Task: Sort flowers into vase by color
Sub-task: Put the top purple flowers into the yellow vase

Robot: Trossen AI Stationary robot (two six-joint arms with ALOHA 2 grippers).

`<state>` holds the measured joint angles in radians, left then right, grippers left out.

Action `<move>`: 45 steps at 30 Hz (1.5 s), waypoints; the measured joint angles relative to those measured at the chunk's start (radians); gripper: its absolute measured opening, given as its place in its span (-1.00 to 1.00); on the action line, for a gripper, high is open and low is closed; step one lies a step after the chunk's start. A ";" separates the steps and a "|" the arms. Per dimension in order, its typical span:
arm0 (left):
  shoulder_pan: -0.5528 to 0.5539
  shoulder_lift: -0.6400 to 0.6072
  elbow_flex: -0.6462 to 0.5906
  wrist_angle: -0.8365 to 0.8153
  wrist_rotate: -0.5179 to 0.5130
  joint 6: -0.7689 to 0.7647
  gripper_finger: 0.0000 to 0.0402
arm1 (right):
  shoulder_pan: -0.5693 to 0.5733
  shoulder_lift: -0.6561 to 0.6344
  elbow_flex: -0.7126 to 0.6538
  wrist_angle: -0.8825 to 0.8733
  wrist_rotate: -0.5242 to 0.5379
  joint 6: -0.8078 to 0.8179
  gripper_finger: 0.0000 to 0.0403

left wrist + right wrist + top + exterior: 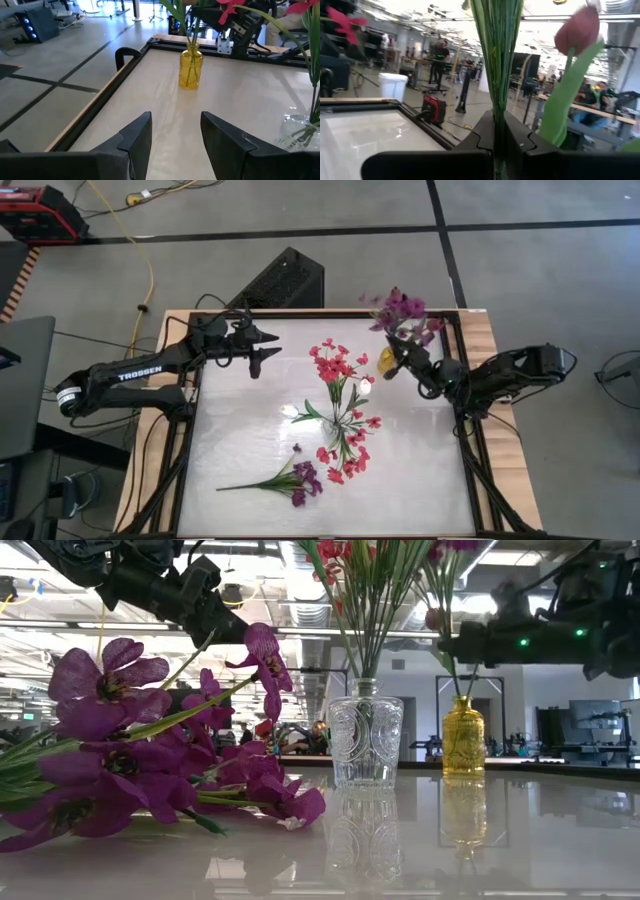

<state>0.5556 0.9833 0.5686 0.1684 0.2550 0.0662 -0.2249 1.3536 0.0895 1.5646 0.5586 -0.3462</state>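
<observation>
Waiting at the table's far left, my left gripper hung with fingers apart, empty. My right gripper was clamped on purple stems standing in the yellow vase; I judged a straight, slow push down best, steering off the tulip bud. More purple flowers lay near, and the red ones filled the clear vase. Stem tips inside the yellow vase showed through the glass.
</observation>
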 joint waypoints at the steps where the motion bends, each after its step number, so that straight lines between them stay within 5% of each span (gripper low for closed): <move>1: 0.000 0.000 0.000 0.000 0.000 0.000 -0.22 | 0.000 0.002 0.000 0.000 0.011 0.000 -0.80; 26: 0.000 0.000 0.000 0.003 -0.020 -0.008 -0.22 | 0.011 0.001 0.000 -0.075 0.019 0.032 -0.66; 38: 0.000 0.000 0.000 0.003 -0.019 -0.011 -0.22 | 0.028 0.000 0.000 -0.107 0.051 0.032 0.04; 45: 0.000 0.000 0.000 0.004 -0.019 -0.026 -0.22 | 0.047 -0.001 0.010 -0.145 0.073 0.035 0.19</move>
<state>0.5556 0.9833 0.5686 0.1722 0.2363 0.0402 -0.1779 1.3529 0.0994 1.4201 0.6311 -0.3115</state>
